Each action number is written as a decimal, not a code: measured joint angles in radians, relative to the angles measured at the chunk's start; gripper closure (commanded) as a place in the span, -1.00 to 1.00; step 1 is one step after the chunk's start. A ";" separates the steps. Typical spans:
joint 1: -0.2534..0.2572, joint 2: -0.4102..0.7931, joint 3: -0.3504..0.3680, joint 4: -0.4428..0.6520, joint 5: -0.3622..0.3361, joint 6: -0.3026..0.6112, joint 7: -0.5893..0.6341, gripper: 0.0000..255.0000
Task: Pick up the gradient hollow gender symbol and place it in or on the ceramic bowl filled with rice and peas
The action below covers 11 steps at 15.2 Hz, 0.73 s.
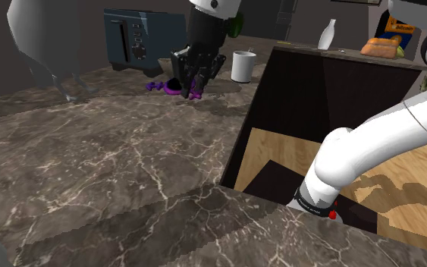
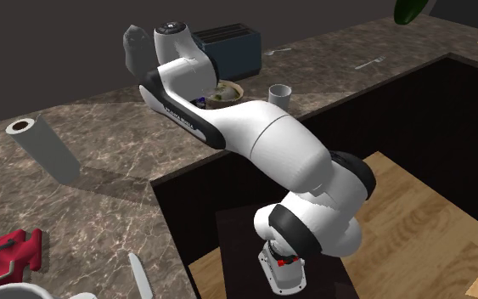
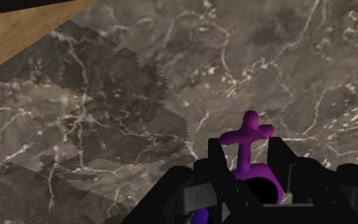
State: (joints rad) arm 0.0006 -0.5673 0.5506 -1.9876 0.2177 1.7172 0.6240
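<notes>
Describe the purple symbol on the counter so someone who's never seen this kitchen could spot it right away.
Start at the dark veined counter and find the blue-grey toaster at its back. In front of it, beside a white mug, the purple symbol lies under the black end effector. It is the one bright purple thing there, a ring with a cross-tipped stem.

Purple symbol [image 3: 250, 133], brn-marbled counter [image 1: 113, 152]

Veined brown marble counter [image 1: 90, 152] beside wooden floor [image 1: 409, 205]
</notes>
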 measured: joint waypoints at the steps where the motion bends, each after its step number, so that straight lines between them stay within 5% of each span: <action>1: -0.002 0.006 -0.001 0.021 -0.003 -0.015 0.001 1.00; 11: -0.025 0.069 -0.001 0.205 -0.032 -0.139 0.015 1.00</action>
State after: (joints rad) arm -0.0242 -0.4980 0.5496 -1.7824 0.1852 1.5780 0.6389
